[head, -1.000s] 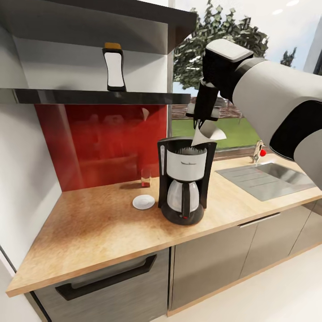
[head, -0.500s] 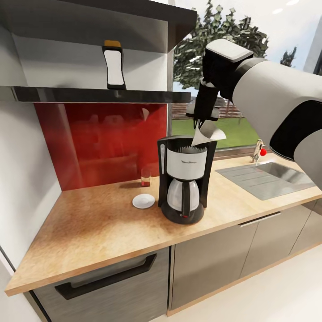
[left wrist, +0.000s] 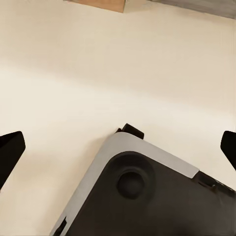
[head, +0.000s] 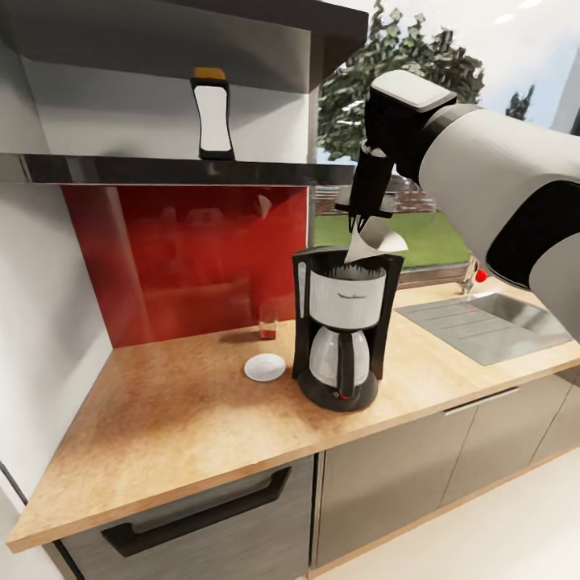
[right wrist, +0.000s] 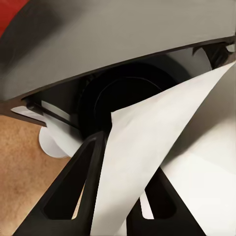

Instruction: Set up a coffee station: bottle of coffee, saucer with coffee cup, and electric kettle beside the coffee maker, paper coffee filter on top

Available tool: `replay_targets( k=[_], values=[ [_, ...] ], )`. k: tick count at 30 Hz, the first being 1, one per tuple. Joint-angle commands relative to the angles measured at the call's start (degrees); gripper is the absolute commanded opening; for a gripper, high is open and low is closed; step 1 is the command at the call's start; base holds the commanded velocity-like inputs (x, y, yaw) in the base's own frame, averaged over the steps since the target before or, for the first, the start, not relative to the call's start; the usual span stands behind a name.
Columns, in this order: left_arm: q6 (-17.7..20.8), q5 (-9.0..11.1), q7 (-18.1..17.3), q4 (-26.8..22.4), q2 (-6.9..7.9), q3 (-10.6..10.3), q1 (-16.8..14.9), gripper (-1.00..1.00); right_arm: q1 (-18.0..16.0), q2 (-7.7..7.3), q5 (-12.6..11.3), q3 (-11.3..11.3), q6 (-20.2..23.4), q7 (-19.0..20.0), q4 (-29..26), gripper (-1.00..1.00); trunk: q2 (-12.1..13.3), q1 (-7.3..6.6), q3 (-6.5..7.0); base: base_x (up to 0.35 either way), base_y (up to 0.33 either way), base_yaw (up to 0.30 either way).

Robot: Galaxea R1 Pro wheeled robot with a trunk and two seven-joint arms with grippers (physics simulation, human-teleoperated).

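The black coffee maker [head: 345,330] stands on the wooden countertop [head: 177,419]. Just above its open top hangs a white paper filter [head: 372,240], with my right gripper [head: 360,216] shut on it. In the right wrist view the filter [right wrist: 147,147] runs between the dark fingers [right wrist: 78,191] over the maker's round basket [right wrist: 123,93]. A white saucer [head: 264,367] lies left of the maker, with a small glass cup [head: 267,321] behind it. The coffee bottle [head: 214,114] stands upright on the shelf. My left gripper [left wrist: 119,147] is open above the floor and my base [left wrist: 147,196].
A dark shelf [head: 161,171] and a red backsplash [head: 185,258] run behind the counter. To the right of the maker are a steel sink [head: 483,322] and a faucet [head: 471,278]. A drawer with a black handle [head: 201,515] sits under the counter.
The whole head view has shifted, so the counter things sit a little further right and lower in the picture. The right gripper still holds the filter over the maker.
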Motion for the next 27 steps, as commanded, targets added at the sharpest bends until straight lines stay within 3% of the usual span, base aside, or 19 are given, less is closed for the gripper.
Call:
replay_targets(
  k=[1, 27],
  values=[
    [-0.07, 0.57, 0.04, -0.09, 0.01, -0.31, 0.02, 1.0, -0.04, 0.01, 0.27, -0.49, 0.15, -0.39, 0.03, -1.0, -0.04, 0.02, -0.06, 0.067, 0.06, 0.0],
    [-0.17, 0.57, -0.03, -0.09, 0.01, -0.34, 0.02, 1.0, -0.06, 0.01, 0.27, -0.5, 0.15, -0.39, 0.03, -1.0, -0.04, 0.02, -0.06, 0.008, 0.007, 0.0]
  ],
)
